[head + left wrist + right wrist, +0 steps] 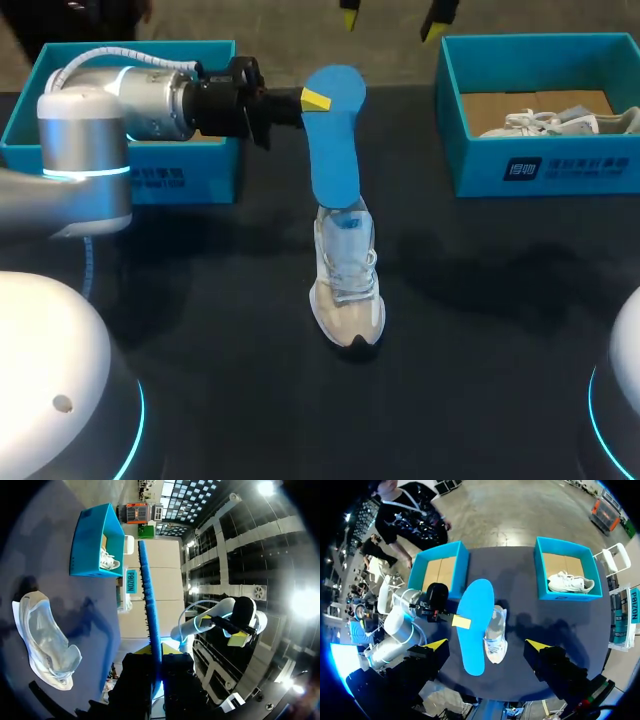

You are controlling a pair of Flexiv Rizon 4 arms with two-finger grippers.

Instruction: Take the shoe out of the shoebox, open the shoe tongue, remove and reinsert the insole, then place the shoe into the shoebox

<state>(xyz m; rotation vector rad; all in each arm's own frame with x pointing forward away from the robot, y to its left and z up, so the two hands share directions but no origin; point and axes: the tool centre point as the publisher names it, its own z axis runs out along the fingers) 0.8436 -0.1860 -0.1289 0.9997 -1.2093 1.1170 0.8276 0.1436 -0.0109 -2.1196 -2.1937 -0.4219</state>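
A long blue insole [335,140] is held in the air by my left gripper [312,98], shut on its edge near the far end. In the left wrist view the insole [149,600] runs edge-on straight out from between the fingers [156,650]. Its near end hangs over the heel of a white and grey shoe [347,285] standing mid-table, toe toward the front. The shoe [45,640] lies apart from the insole, down on the table below it. My right gripper [486,644] hovers open high above the shoe [495,635] and insole [475,625]; its yellow tips [350,15] show at the far edge.
A teal shoebox [215,170] sits at the back left behind my left arm. A second teal shoebox [540,160] at the back right holds another white shoe [555,122]. Dark tabletop surrounds the standing shoe.
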